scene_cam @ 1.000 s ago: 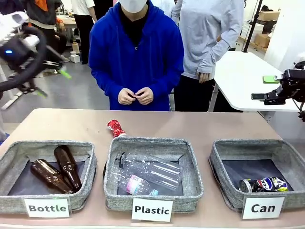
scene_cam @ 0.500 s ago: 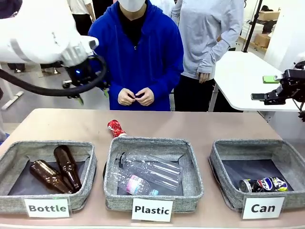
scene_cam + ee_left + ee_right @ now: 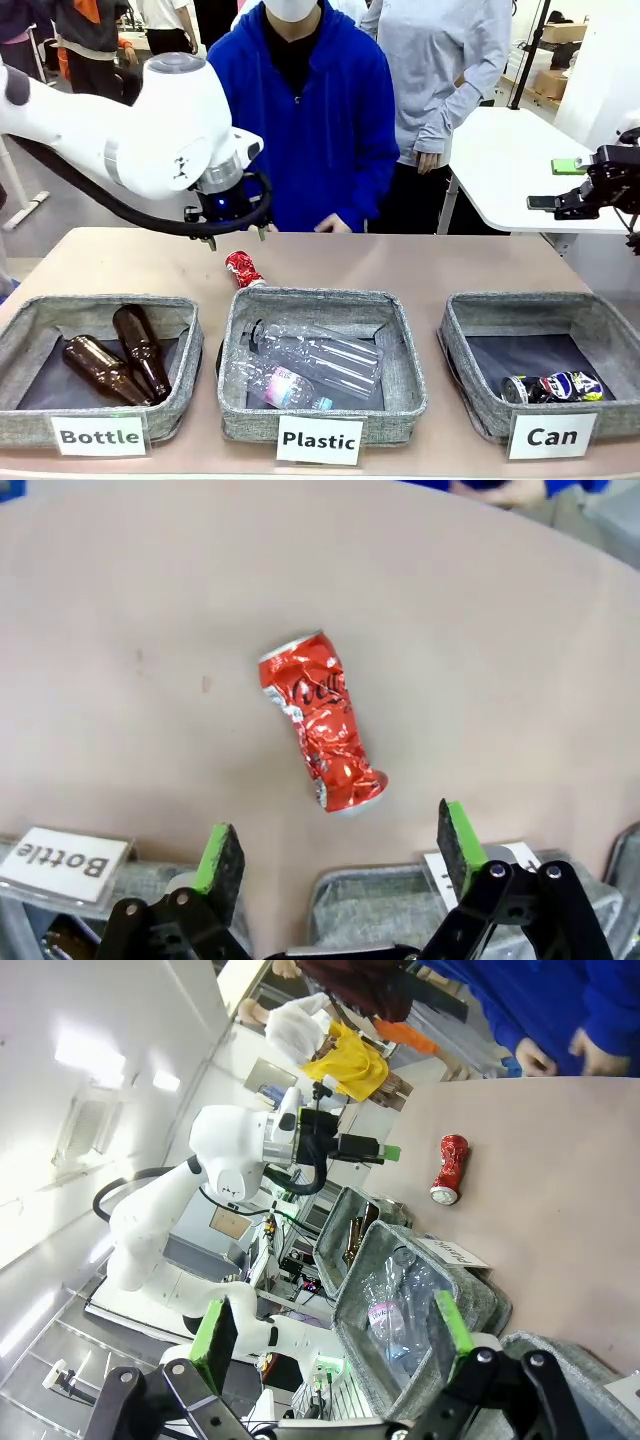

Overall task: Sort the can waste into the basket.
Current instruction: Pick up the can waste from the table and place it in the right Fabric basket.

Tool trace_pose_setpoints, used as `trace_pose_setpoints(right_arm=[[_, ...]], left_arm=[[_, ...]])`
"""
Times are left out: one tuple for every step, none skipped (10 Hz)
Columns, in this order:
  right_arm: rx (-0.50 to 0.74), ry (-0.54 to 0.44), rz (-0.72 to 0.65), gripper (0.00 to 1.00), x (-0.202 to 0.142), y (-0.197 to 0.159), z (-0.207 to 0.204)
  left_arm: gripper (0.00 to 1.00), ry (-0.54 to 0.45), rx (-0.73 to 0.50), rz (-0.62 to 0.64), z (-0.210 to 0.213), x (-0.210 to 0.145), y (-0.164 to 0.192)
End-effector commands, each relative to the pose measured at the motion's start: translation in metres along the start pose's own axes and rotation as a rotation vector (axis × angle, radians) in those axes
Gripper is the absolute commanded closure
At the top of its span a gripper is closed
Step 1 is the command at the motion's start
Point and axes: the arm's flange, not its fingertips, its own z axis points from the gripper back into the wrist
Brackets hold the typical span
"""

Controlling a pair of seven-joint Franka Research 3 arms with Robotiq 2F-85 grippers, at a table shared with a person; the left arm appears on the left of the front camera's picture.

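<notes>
Left claw (image 3: 338, 842) apart, straight above red can (image 3: 322, 720) near far edge of counter (image 3: 420, 262) (lined up to grab). Right claw (image 3: 332, 1332) apart, idle off right edge.

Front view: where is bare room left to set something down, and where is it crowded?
Bare: the far strip of tan tabletop from the crushed red can rightwards, behind the grey woven "Can" basket; also that basket's dark floor behind its black can. Crowded: the "Plastic" basket, full of clear bottles; around the red can, under the white left arm.
</notes>
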Motion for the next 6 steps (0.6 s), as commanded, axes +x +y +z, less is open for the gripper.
trace_pose_setpoints(right_arm=[[0.0,0.009,0.014,0.0,-0.003,0.002,0.001],[0.0,0.009,0.014,0.0,-0.003,0.002,0.001],[0.0,0.009,0.014,0.0,-0.003,0.002,0.001],[0.0,0.009,0.014,0.0,-0.003,0.002,0.001],[0.0,0.009,0.014,0.0,-0.003,0.002,0.001],[0.0,0.009,0.014,0.0,-0.003,0.002,0.001]], left_arm=[[0.0,-0.015,-0.009,-0.027,0.008,0.005,0.008],[0.0,-0.015,-0.009,-0.027,0.008,0.005,0.008],[0.0,-0.015,-0.009,-0.027,0.008,0.005,0.008],[0.0,-0.001,0.001,-0.005,0.0,0.001,0.0],[0.0,0.115,-0.045,0.11,-0.01,0.017,-0.001],[0.0,0.168,-0.045,0.191,-0.017,0.026,-0.005]])
